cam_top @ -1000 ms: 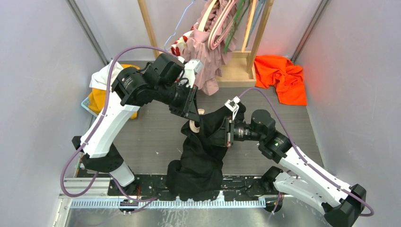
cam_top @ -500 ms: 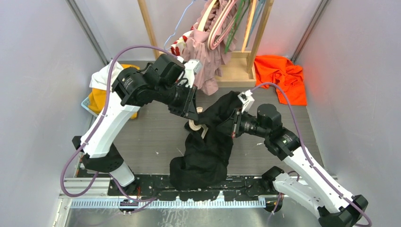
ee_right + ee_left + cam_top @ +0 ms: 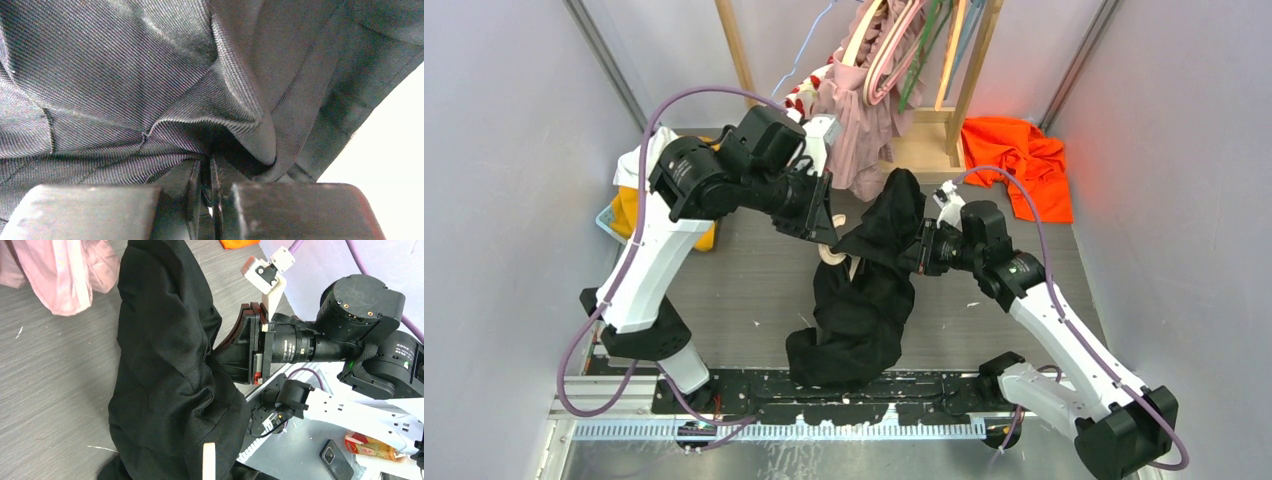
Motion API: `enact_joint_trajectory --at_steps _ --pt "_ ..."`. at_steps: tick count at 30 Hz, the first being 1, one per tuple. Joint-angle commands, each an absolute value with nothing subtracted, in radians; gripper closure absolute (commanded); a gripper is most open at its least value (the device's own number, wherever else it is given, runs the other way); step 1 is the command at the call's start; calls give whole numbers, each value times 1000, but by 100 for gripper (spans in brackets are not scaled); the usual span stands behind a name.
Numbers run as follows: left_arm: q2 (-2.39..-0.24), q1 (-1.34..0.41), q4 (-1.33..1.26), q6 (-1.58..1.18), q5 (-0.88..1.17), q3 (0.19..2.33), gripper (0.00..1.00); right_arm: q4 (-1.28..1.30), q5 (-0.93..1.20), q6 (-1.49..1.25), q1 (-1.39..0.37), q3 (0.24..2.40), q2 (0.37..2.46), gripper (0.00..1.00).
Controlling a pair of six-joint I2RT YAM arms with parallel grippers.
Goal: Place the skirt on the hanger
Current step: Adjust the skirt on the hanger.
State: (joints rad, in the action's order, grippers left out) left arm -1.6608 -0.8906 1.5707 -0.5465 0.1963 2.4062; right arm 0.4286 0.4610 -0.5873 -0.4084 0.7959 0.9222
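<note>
The black skirt (image 3: 864, 290) hangs in mid-air from my right gripper (image 3: 921, 250), its lower part bunched on the floor near the arm bases. In the right wrist view the right gripper (image 3: 206, 167) is shut on a fold of the skirt (image 3: 125, 75). My left gripper (image 3: 824, 222) holds the pale wooden hanger (image 3: 832, 252) against the skirt's left side. Most of the hanger is hidden by cloth. In the left wrist view only a short beige bar of the hanger (image 3: 209, 462) shows over the skirt (image 3: 165, 370). The left fingers themselves are out of view there.
A wooden rack (image 3: 969, 80) at the back carries a pink garment (image 3: 864, 120) and several hangers. An orange garment (image 3: 1019, 160) lies at the back right. A basket with yellow and white clothes (image 3: 636, 195) stands at the left. A phone (image 3: 332, 458) lies near the arm bases.
My right gripper has moved the skirt down and away from the arm bases, toward the rack. The left arm has shifted slightly back and left with the hanger.
</note>
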Motion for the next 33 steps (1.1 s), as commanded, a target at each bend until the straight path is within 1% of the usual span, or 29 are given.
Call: enact_joint_trajectory --at_steps 1,2,3,4,9,14,18,21,25,28,33 --pt "-1676 -860 1597 -567 225 2548 91 478 487 -503 -392 887 939 71" --pt "-1689 -859 1606 -570 221 2573 91 496 492 -491 -392 894 918 52" --pt "-1699 -855 1609 -573 221 2589 92 508 488 -487 -392 896 890 35" --pt "-1704 -850 1605 -575 223 2599 91 527 495 -482 -393 898 864 29" --pt "-1676 -813 1516 -607 226 2582 91 610 554 -520 -393 880 774 26" --pt "-1668 -785 1476 -618 243 2571 91 526 722 -654 -394 771 708 18" --pt "-1661 -764 1458 -620 225 2567 91 614 731 -628 -395 779 633 18" --pt "-1646 -753 1412 -634 196 2550 91 683 689 -598 -394 775 614 18" --pt "-1634 -743 1349 -651 190 2532 92 623 624 -676 -394 693 592 16" --pt "-1622 -740 1319 -658 173 2526 92 506 659 -759 -394 614 580 16" --pt "-1599 -733 1246 -675 157 2516 92 446 769 -780 -395 627 576 17"
